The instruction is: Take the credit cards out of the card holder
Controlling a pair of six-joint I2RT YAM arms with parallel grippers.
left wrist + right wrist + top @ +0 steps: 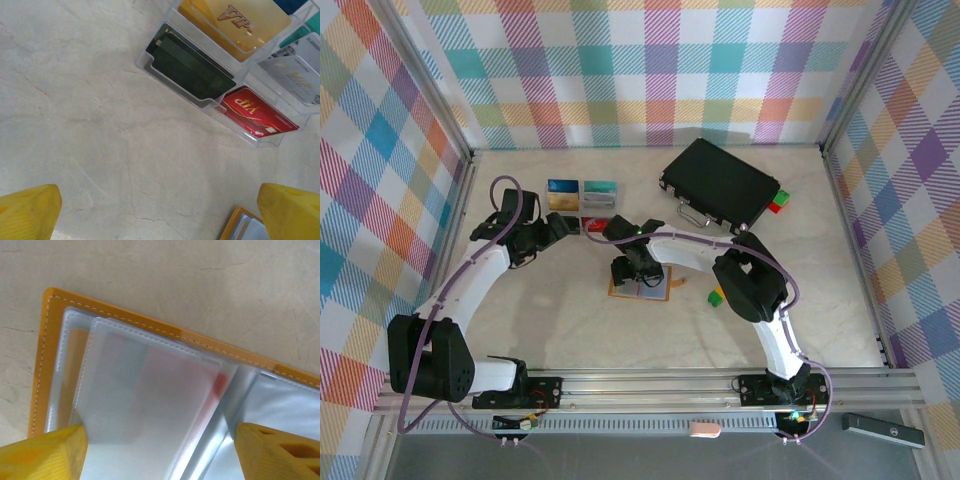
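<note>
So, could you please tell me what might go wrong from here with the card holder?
1. The right hand straddles a loose clear sleeve; closing could pinch the plastic rather than the reddish card faintly visible inside.
2. The left hand hangs open beside the card tray, off the card holder, so a pull may drag the holder along.

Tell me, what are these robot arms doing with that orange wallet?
They are emptying cards out of the card holder. The right tool hangs open over its clear sleeves, where a reddish card seems to sit inside. The left tool is open above the table beside a clear tray holding a dark card, a red card and others.
</note>
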